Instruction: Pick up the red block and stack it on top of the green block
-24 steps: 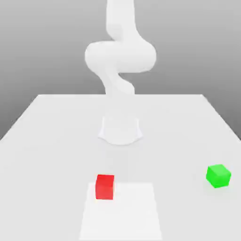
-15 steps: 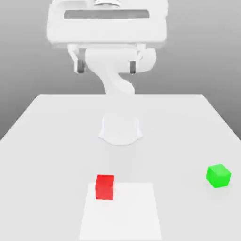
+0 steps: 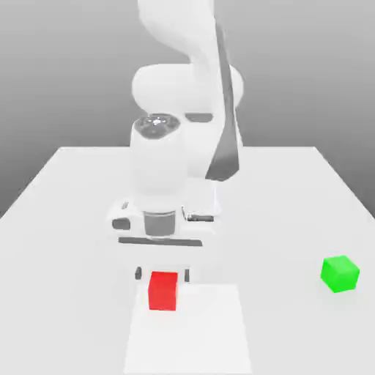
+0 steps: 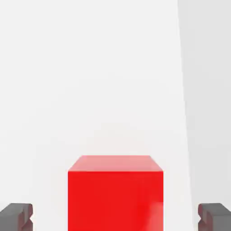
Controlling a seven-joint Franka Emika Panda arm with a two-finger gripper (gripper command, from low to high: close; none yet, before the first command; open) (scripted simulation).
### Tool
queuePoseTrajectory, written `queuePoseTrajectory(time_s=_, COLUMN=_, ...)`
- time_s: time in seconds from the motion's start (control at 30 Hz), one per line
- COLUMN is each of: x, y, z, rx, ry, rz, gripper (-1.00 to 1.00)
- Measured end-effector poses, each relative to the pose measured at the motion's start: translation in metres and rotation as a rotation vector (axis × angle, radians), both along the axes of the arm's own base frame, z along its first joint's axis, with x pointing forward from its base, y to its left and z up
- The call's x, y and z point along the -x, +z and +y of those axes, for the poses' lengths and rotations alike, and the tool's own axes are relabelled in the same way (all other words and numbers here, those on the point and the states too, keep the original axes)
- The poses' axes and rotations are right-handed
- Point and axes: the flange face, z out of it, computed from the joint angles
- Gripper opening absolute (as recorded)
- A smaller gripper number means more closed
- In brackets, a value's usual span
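Two cubes lie on the table [image 3: 66, 212], one red and one green, and a single arm works over them. Toward the exterior view's left sits the red block [image 3: 163, 291], at the far-left corner of a paler square patch [image 3: 205, 329] on the tabletop. The gripper [image 3: 162, 275] hangs directly over it with its fingers spread wide, one dark fingertip [image 3: 138, 273] showing on each side of the cube just behind its top edge. In the hand view the red block [image 4: 115, 194] sits centred between the two fingertips [image 4: 16, 216], with clear space on both sides, so nothing is held yet. Its faces look smooth, flat and hard-edged, so it will likely behave as a stiff, light body that neither dents nor sags; the smoothness may make it a little slippery, and a grip set high or off-centre could let it tilt or slide out. The sound place to hold it appears to be the two opposite side faces that the fingers already flank, low enough that the pads bear on the middle of each face. Well apart, toward the exterior view's right, rests the green block [image 3: 340, 274], turned slightly so that a corner faces the camera; its flat top should accept the red one if set down squarely.
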Motion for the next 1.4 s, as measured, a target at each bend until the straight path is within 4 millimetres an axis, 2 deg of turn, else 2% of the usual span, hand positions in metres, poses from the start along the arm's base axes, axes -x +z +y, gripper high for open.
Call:
queuePoseTrajectory(time_s=0.03, x=0.001, y=-0.006, z=0.000, rx=0.000, ry=0.000, rz=0.001, gripper=-1.00)
queuePoseTrajectory(time_s=0.27, x=0.001, y=-0.007, z=0.000, rx=0.000, ry=0.000, rz=0.001, gripper=-1.00)
queuePoseTrajectory(time_s=0.5, x=0.001, y=0.048, z=0.000, rx=0.000, ry=-0.001, rz=0.000, gripper=-1.00)
queuePoseTrajectory(time_s=0.57, x=-0.005, y=0.057, z=0.024, rx=0.001, ry=0.014, rz=0.000, gripper=-1.00)
queuePoseTrajectory(time_s=0.7, x=-0.016, y=0.065, z=0.089, rx=0.005, ry=0.027, rz=-0.001, gripper=-1.00)
queuePoseTrajectory(time_s=0.87, x=-0.011, y=0.074, z=0.179, rx=0.007, ry=0.038, rz=-0.003, gripper=-1.00)
queuePoseTrajectory(time_s=1.03, x=0.016, y=0.083, z=0.268, rx=0.004, ry=0.045, rz=-0.004, gripper=-1.00)
queuePoseTrajectory(time_s=1.2, x=0.065, y=0.092, z=0.350, rx=-0.001, ry=0.051, rz=-0.001, gripper=-1.00)
queuePoseTrajectory(time_s=1.27, x=0.082, y=0.081, z=0.370, rx=-0.001, ry=0.078, rz=-0.002, gripper=-1.00)
queuePoseTrajectory(time_s=1.33, x=0.069, y=0.062, z=0.361, rx=-0.001, ry=0.031, rz=-0.003, gripper=-1.00)
queuePoseTrajectory(time_s=1.4, x=0.067, y=0.040, z=0.359, rx=-0.001, ry=0.021, rz=-0.002, gripper=-1.00)
